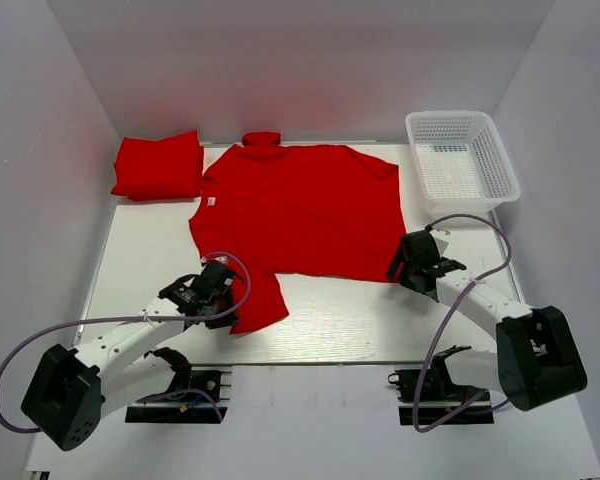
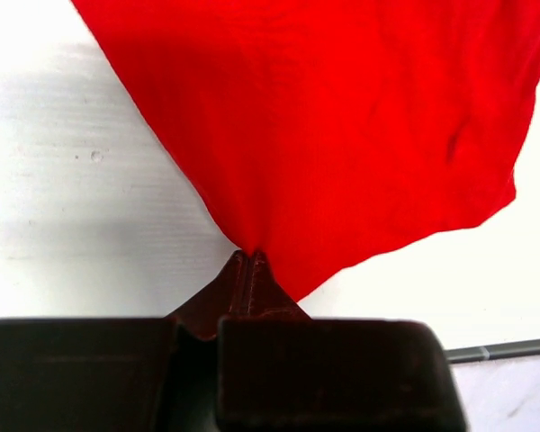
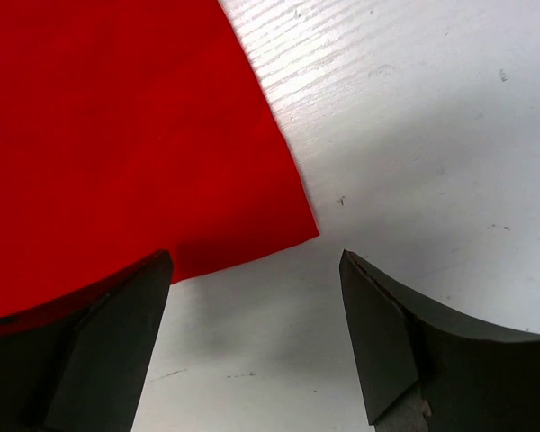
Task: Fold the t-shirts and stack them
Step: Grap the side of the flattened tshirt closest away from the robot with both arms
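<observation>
Grips near-left corner of spread t-shirt point(image 1: 300, 205) in closed left fingers point(image 2: 250, 259), clear only from left wrist; holds right fingers point(image 3: 256, 256) open at its near-right corner.

I take this for a robotics lab test cell. The white tabletop point(image 1: 330, 330) is boxed in by plain white panels point(image 1: 40, 150) at nine, twelve and three o'clock, all evenly lit. At six o'clock the left arm point(image 1: 130, 340) and the right arm point(image 1: 480, 300), both white and black, are bolted to the near edge on black mounts point(image 1: 175, 385), each trailing a loose purple cable point(image 1: 470, 216). The props look staged: a white mesh basket point(image 1: 462, 158) at two o'clock, a red t-shirt point(image 1: 300, 210) spread flat, and a folded t-shirt point(image 1: 158, 167) at eleven.
</observation>
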You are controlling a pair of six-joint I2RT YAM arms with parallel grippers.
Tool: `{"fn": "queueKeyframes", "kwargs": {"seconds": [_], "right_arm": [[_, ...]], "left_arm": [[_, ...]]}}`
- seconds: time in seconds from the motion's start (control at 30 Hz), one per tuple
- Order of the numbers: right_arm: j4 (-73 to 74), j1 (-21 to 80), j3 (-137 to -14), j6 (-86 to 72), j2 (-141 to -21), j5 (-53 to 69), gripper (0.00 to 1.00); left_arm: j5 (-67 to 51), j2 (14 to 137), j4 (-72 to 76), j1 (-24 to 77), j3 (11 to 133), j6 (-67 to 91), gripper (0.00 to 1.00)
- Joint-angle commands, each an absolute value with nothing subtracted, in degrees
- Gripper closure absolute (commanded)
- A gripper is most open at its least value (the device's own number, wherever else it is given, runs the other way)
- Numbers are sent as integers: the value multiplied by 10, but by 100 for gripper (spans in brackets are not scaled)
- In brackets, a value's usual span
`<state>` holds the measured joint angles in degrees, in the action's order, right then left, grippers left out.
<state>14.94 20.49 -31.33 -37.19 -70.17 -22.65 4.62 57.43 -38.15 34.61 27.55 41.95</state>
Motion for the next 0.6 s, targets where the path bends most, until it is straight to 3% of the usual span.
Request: {"fn": "queueKeyframes", "kwargs": {"seconds": [0.0, 0.27, 0.47, 0.57], "right_arm": [[119, 198, -323, -389, -724, -215, 20], [85, 194, -286, -397, -726, -212, 28], [69, 191, -266, -398, -730, -233, 69], [94, 192, -261, -395, -709, -227, 100]], "left_arm": [[24, 556, -400, 348, 272, 426, 100], [6, 555, -408, 348, 272, 434, 100], [-11, 542, -426, 348, 288, 439, 100], [-25, 528, -446, 348, 295, 445, 100]]}}
